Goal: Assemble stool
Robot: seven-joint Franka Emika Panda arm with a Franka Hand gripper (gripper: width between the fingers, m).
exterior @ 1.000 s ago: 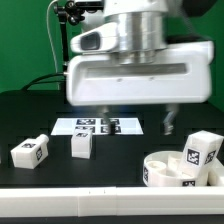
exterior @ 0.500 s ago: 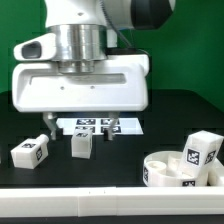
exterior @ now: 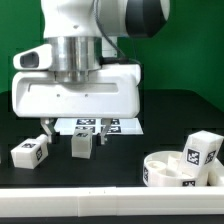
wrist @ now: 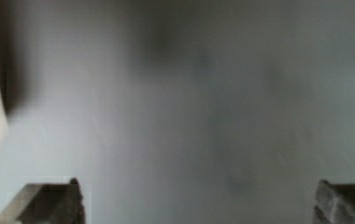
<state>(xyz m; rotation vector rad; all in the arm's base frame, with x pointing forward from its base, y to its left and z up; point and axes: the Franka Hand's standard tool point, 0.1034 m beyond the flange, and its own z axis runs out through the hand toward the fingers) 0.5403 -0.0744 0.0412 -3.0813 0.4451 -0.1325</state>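
Black surface [exterior: 125,158], green wall behind. My hand [exterior: 76,130] wide open, empty, hovers over middle leg [exterior: 82,146]. Nearby: second leg [exterior: 28,152]. Well apart: third leg [exterior: 203,150], against seat [exterior: 165,170]. Step: leg pickup. Next: descend, straddle middle leg, close.

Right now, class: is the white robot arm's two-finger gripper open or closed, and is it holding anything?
The two-finger gripper: open, holding nothing.

We found one leg [exterior: 82,145] on its side below the jaws, a second leg [exterior: 29,152] beyond one jaw. The third leg [exterior: 203,150] touched the ring seat [exterior: 160,172], well away.
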